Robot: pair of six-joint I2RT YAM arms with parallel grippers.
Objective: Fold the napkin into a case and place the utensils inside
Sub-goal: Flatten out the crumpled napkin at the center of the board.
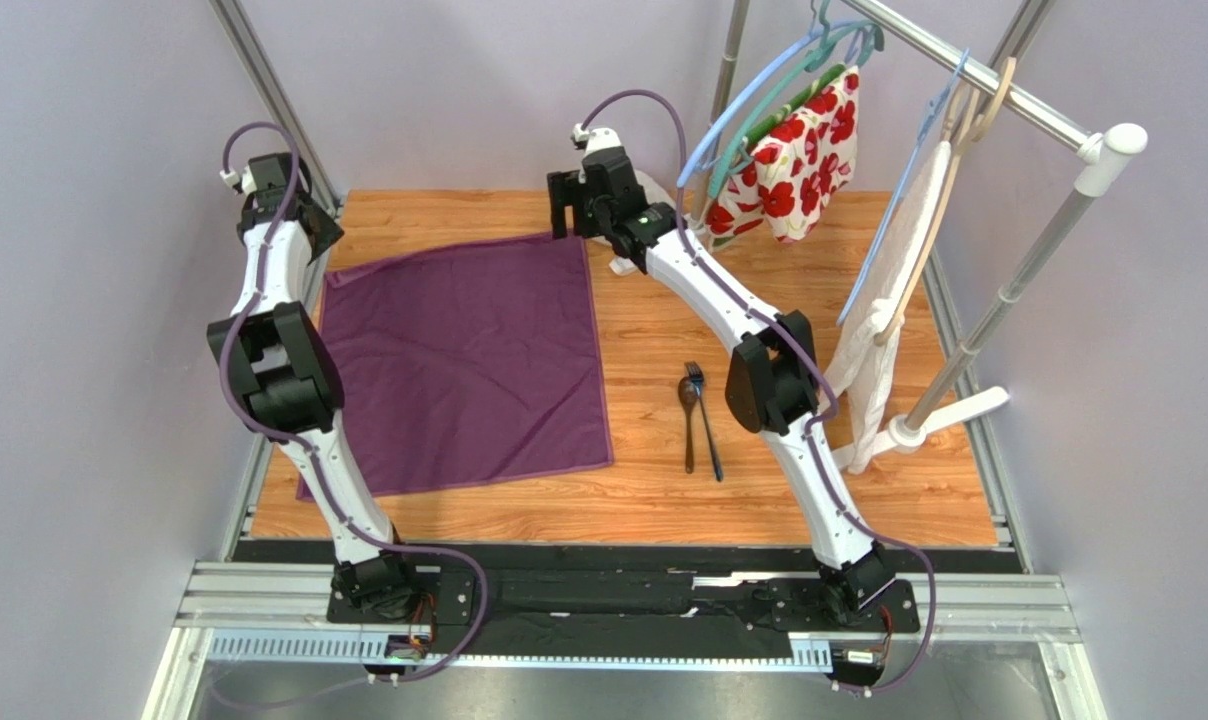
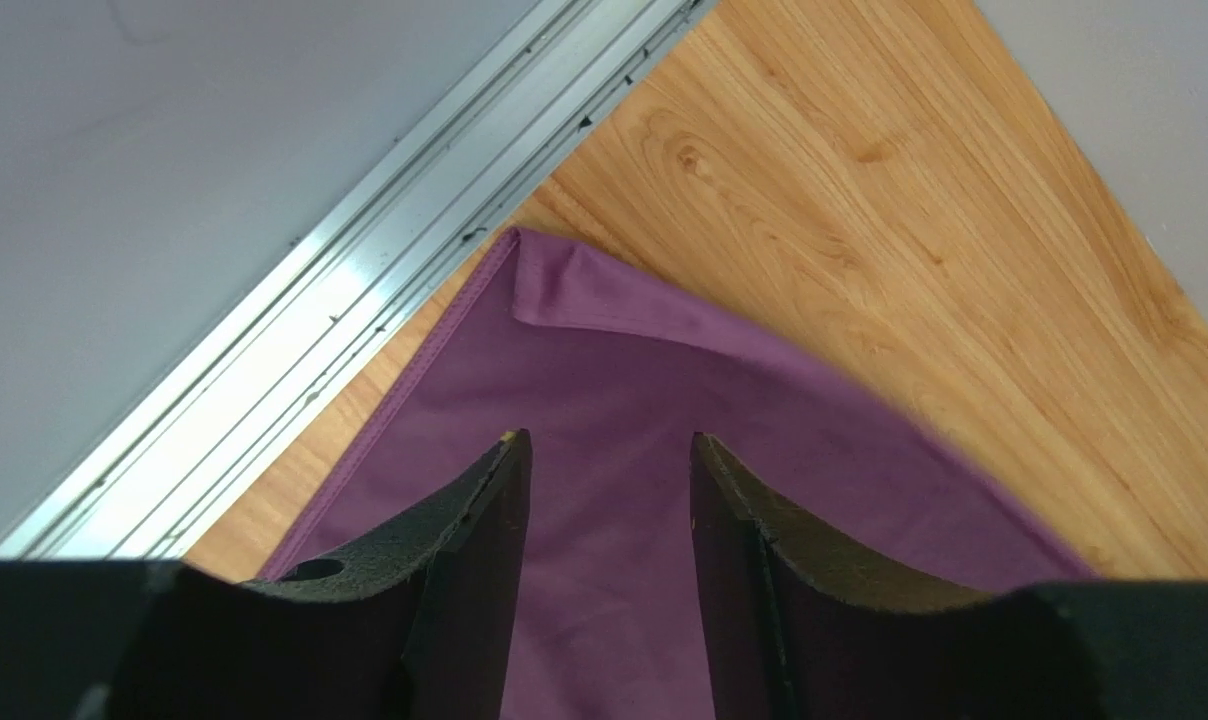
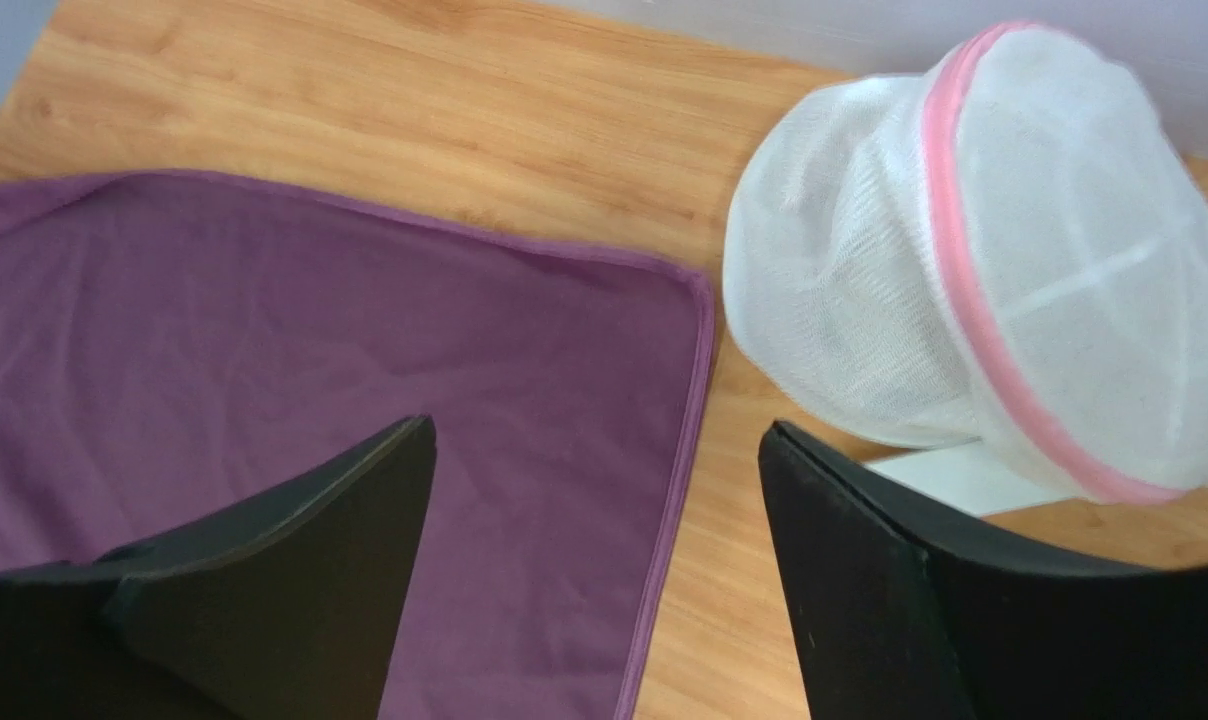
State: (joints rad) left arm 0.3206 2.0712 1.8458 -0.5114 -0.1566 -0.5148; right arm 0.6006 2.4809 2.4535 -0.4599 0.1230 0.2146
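two dark utensils point(image 1: 697, 420) lie side by side just right of the plum napkin point(image 1: 468, 368), which is spread flat and unfolded. above its far left corner hangs the left gripper point(image 2: 607, 450), jaws apart and empty; above its far right corner, the right gripper point(image 3: 595, 435), jaws wide and empty. the first fold seems about to begin: each gripper needs to lower and pinch its corner.

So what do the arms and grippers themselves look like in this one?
Both the left arm and the right arm have white links with bulky black joint housings, and a dull purple cable loops along each. The left gripper and the right gripper each have two matte black fingers, broad at the base and tapering to a point. No markings are visible.
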